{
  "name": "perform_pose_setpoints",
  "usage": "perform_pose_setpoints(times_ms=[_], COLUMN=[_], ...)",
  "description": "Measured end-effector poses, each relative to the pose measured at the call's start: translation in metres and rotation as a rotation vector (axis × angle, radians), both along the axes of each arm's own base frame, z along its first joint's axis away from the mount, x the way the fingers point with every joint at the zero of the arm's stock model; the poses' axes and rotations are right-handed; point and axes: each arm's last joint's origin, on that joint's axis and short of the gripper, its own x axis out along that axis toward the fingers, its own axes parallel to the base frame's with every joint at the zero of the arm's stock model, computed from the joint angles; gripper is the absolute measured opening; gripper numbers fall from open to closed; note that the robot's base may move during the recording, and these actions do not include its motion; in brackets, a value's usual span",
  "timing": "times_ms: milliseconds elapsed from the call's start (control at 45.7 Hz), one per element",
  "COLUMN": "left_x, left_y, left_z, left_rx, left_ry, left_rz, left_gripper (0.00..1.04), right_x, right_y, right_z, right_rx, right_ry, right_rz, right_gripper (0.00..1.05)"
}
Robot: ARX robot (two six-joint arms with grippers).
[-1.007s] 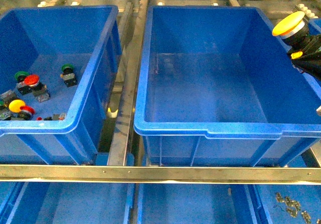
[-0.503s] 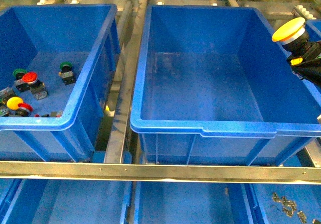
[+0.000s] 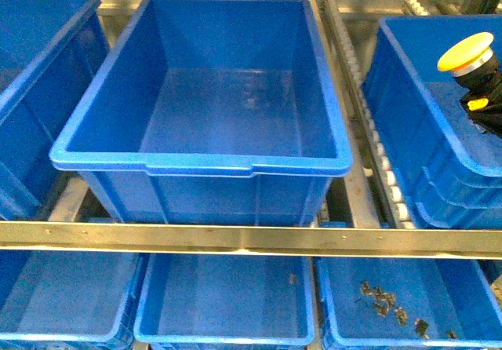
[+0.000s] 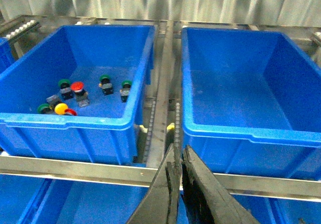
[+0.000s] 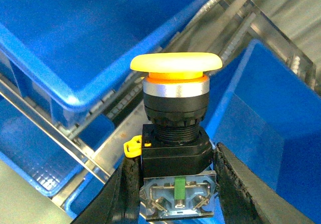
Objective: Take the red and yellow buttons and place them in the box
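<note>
The right fingers [image 5: 235, 189] clamp the black-and-grey blocky body of a yellow-domed push-button switch [image 5: 175, 128], which hangs in the air over the deep blue plastic box [image 3: 404, 122] with the doubled, stacked-looking rim. The left fingers [image 4: 203, 196] are pressed nearly together, holding nothing.

Single-rimmed blue bin [image 3: 200, 164], green buttons [image 4: 104, 78]

The left gripper [image 4: 179, 152] hung above a metal rail [image 4: 75, 166], jaws pressed together. Beyond it, a blue bin [image 4: 65, 121] held a red button [image 4: 76, 87], a yellow button [image 4: 60, 108] and several green buttons [image 4: 104, 78]. A second bin [image 4: 251, 133] stood just beside it.
</note>
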Motion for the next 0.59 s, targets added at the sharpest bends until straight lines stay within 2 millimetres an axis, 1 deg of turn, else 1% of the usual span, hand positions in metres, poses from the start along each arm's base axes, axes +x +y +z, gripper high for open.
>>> perform_pose_setpoints(times_ms=[394, 460, 591], left_x=[0.0000, 0.0000, 0.0000], left_y=[0.0000, 0.0000, 0.0001], left_z=[0.0001, 0.0001, 0.0001], left_rx=[0.001, 0.001, 0.001], left_ry=[-0.001, -0.001, -0.001], left_rz=[-0.003, -0.002, 0.000], left_gripper=[0.02, 0.02, 0.02], right_x=[-0.0006, 0.0011, 0.0051], right_y=[0.0012, 0.0051, 0.0084], right_z=[0.0006, 0.0024, 0.0025], right_rx=[0.033, 0.044, 0.047], right_ry=[-0.019, -0.027, -0.026], right_rz=[0.008, 0.040, 0.051], right_gripper=[0.34, 0.34, 0.34])
